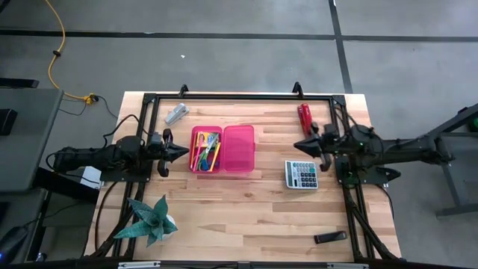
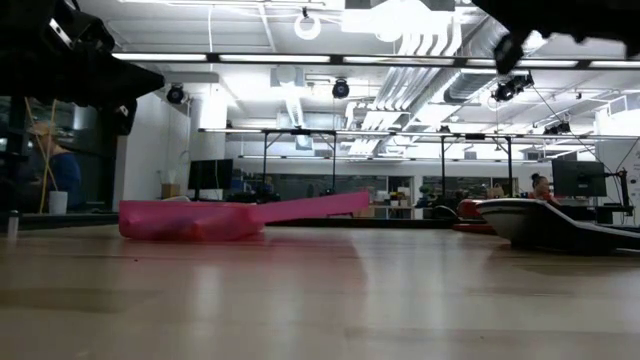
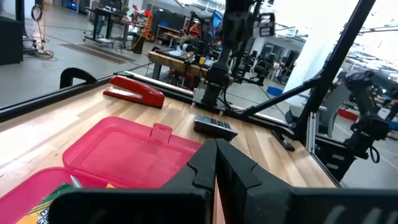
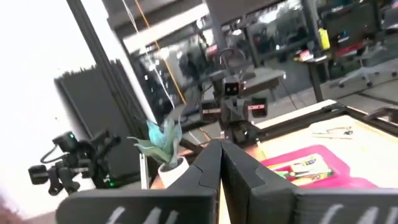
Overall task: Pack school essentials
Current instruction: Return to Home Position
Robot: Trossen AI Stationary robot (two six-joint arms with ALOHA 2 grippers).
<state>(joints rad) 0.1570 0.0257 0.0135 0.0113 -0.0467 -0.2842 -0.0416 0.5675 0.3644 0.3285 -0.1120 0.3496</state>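
The pink pencil box lies open in the middle of the desk, its two halves flat side by side. The school essentials are packed into the half nearer the left arm. They are a close jumble of yellow, green, orange and pink stationery, and from here I can't pick out the smallest pieces. The other half, the lid, is bare pink plastic with a small latch on its outer edge.

The left hand hangs just beside the filled half of the box without touching it. It points at the box, with its fingers pressed together to a narrow point and nothing between them. The right hand is out on the lid side, farther from the box, and points back toward it. Its fingers are likewise closed tight and empty.

A grey calculator lies on the lid side of the box, near the right hand. A red stapler lies farther back on that same side. A spiky green plant stands well apart from the box, off the filled half's side.
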